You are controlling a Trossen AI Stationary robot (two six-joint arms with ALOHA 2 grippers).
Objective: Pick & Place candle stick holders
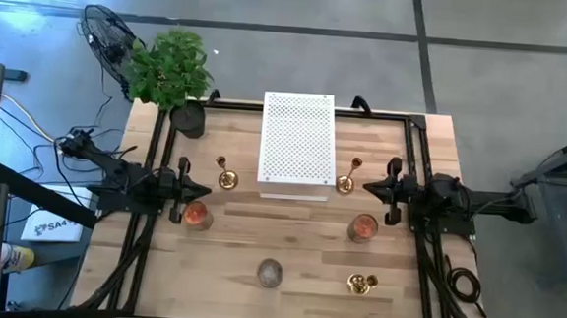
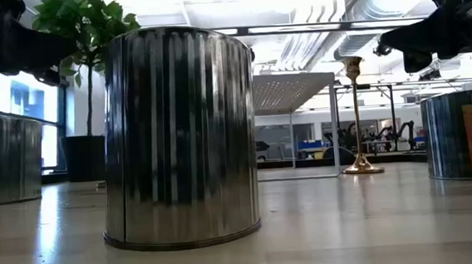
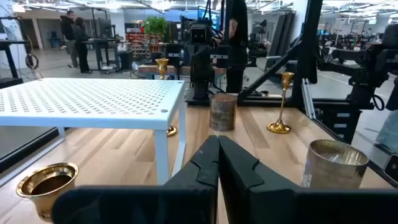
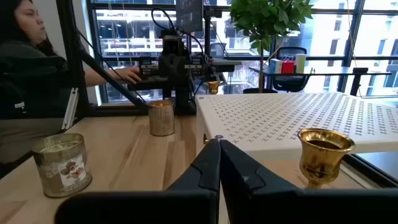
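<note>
Three gold candle stick holders stand upright on their round bases on the wooden table. One (image 1: 226, 176) is left of the white perforated riser (image 1: 298, 145); its cup (image 3: 47, 181) shows close in the left wrist view. One (image 1: 346, 179) is right of the riser, its cup (image 4: 324, 149) close in the right wrist view. The third (image 1: 360, 282) stands near the front right. My left gripper (image 1: 206, 191) hovers shut beside the left holder. My right gripper (image 1: 366, 189) hovers shut beside the right holder. Neither holds anything.
Three candles in metal tins stand on the table: left (image 1: 196, 215), right (image 1: 363, 228) and near centre (image 1: 270, 273). A potted plant (image 1: 173, 73) stands at the far left corner. A person (image 4: 25, 74) sits beyond the table's left side.
</note>
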